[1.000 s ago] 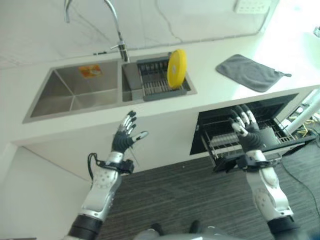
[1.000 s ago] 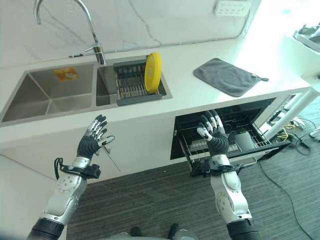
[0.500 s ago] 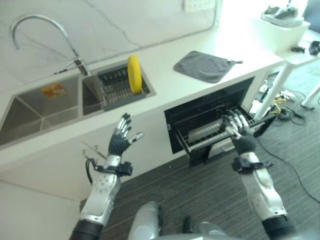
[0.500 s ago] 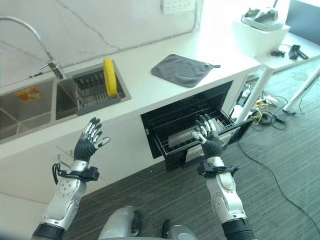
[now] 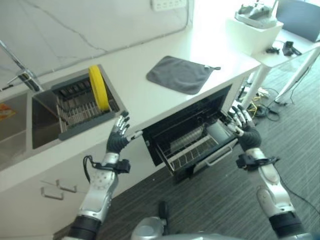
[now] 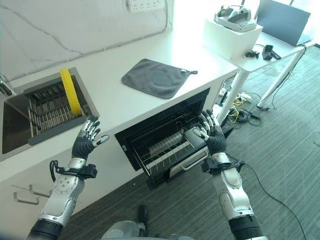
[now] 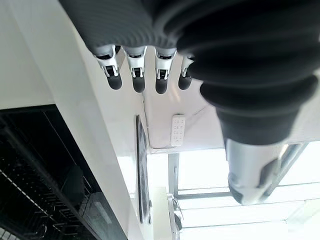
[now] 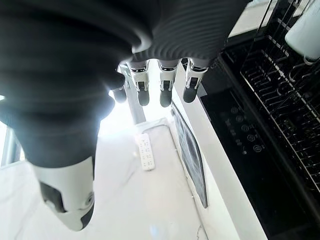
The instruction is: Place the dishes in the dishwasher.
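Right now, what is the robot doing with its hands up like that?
The robot is getting ready to load the dishwasher. Its rack is pulled out under the counter. Both hands are open and hold nothing: the left hand is raised in front of the counter edge, and the right hand is up by the rack's outer end. The yellow plate stands upright in the drying rack in the sink, not yet picked up. A grey cloth lies on the counter.
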You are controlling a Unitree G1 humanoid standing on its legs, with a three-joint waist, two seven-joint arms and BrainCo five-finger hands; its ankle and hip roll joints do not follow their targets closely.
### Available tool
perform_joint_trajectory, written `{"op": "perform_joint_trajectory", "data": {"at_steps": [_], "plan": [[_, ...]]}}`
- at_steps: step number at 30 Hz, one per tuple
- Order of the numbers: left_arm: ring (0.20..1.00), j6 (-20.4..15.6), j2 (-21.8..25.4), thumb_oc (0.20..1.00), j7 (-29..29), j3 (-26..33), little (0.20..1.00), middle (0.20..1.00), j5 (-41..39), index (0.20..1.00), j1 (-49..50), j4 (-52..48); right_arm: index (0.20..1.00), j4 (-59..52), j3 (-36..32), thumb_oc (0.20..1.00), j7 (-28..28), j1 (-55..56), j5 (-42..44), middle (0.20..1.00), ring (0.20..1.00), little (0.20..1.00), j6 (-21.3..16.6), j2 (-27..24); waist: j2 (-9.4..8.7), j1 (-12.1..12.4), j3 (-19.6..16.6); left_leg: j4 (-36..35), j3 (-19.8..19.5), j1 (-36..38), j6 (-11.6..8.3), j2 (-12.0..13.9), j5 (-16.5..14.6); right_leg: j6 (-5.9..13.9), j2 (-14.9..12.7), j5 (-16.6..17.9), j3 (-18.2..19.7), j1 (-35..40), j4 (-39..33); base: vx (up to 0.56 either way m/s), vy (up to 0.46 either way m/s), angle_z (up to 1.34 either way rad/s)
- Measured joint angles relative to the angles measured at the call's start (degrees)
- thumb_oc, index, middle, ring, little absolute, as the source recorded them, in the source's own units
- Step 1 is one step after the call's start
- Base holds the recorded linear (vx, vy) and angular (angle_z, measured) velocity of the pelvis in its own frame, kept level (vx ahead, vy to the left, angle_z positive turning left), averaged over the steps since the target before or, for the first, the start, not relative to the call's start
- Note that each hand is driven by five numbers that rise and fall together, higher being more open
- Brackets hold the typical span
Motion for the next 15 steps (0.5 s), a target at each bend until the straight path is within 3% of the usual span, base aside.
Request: {"op": "perform_joint_trajectory", "data": {"at_steps": [1, 2, 3, 5, 9, 13, 15], "plan": [[1.0, 0.2, -0.1, 1.0, 0.0, -0.3, 1.0, 1.0, 0.0, 1.0, -0.4, 0.0, 1.0, 0.1, -0.1, 1.0, 0.0, 0.1, 0.0, 1.0, 1.0, 1.0, 0.2, 0.0, 0.63, -0.3, 0.1, -0.6, -0.6, 0.9, 1.18, 0.4, -0.5, 2.45, -0.4, -2.4, 0.0, -1.7, 4.1, 0.13, 0.127, 0.01], [1.0, 0.2, -0.9, 1.0, 0.0, -0.4, 1.0, 1.0, 0.0, 1.0, -0.5, 0.0, 1.0, 0.1, -0.3, 1.0, 0.0, 0.2, 0.0, 1.0, 1.0, 1.0, 0.3, -0.2, 1.22, -0.2, -0.1, -0.5, -0.5, 1.3, 1.52, 0.5, -0.7, 2.71, -2.4, -5.4, -2.1, -3.0, 6.2, 0.08, 0.102, -0.02], [1.0, 0.3, -1.5, 1.0, 0.0, -0.4, 1.0, 1.0, 0.0, 1.0, -0.9, 0.0, 1.0, -0.6, -0.7, 1.0, 0.0, 0.4, 0.0, 1.0, 1.0, 1.0, 0.3, -0.4, 2.13, -0.1, -0.4, -0.5, -0.4, 1.3, 1.26, 0.3, -0.6, 3.84, -7.1, -5.2, -2.8, -4.1, 5.2, 0.09, 0.137, -0.03], [1.0, 0.7, -0.7, 1.0, -0.6, -0.3, 1.0, 1.0, 0.1, 1.0, -2.8, -0.2, 1.0, -1.5, -0.8, 1.0, -0.1, 0.7, 0.0, 1.0, 1.0, 1.0, 0.4, -0.1, 1.2, 0.1, -0.4, -0.5, -0.7, 1.2, 0.59, -1.1, -1.0, 9.43, -15.6, -0.8, -2.9, -6.3, 2.1, 0.09, 0.129, 0.18], [1.0, 1.2, -0.1, 1.0, -1.4, -0.1, 1.0, 1.0, 0.9, 1.0, -2.0, -1.2, 1.0, -1.7, -0.6, 1.0, -0.2, 1.0, 0.0, 1.0, 1.0, 1.0, 0.4, 0.5, 0.47, 2.0, -0.9, -0.6, -0.7, 1.5, -1.01, -0.2, -1.7, 8.83, -14.8, -0.2, -3.0, -5.7, 1.3, 0.06, 0.083, -0.05], [1.0, 1.4, 0.2, 1.0, -2.8, -0.1, 1.0, 1.0, 2.3, 1.0, -1.8, -1.8, 1.0, -1.6, -1.0, 1.0, -0.8, 1.0, 0.0, 1.0, 1.0, 1.0, 0.3, 1.1, 0.03, 1.8, -1.3, -0.5, 1.4, 1.5, -1.31, 1.7, -1.8, 9.04, -14.1, -0.4, -3.4, -10.8, 9.0, -0.01, -0.034, -0.32], [1.0, 2.2, 2.5, 1.0, -2.0, 0.4, 1.0, 1.0, 2.4, 1.0, -1.8, -1.8, 1.0, -1.6, 0.4, 1.0, -0.5, -0.1, 0.0, 1.0, 1.0, 1.0, 0.3, 2.0, -0.55, 1.8, -1.6, -0.6, 3.9, 1.6, -0.89, 2.3, -2.6, 9.18, -15.8, 0.1, -7.5, -13.6, 10.1, -0.01, -0.208, -0.74]]}}
